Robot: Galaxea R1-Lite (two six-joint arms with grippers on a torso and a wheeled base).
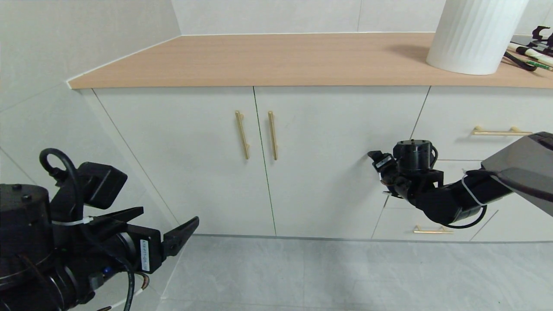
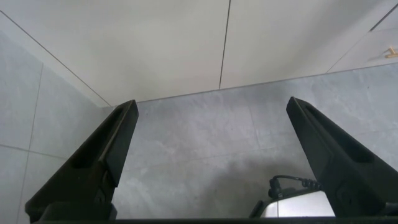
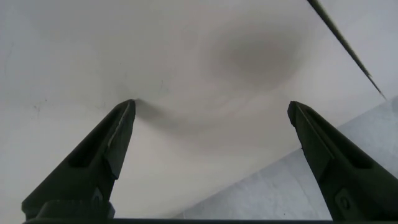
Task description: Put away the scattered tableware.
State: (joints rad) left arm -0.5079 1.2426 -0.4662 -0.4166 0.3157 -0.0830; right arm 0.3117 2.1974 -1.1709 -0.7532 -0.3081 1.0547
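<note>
Several utensils with dark, white and green handles lie on the wooden countertop at its far right end, partly behind a tall white ribbed container. My right gripper is held below the counter, open, with its fingertips close to the white cabinet door; nothing is between them. Low at the left, over the grey floor, my left gripper is open and empty. Its tips point toward the foot of the cabinet.
Two cabinet doors meet at a pair of upright gold handles. Drawers to the right carry horizontal gold handles. A tiled wall bounds the left side. Grey floor tiles lie in front.
</note>
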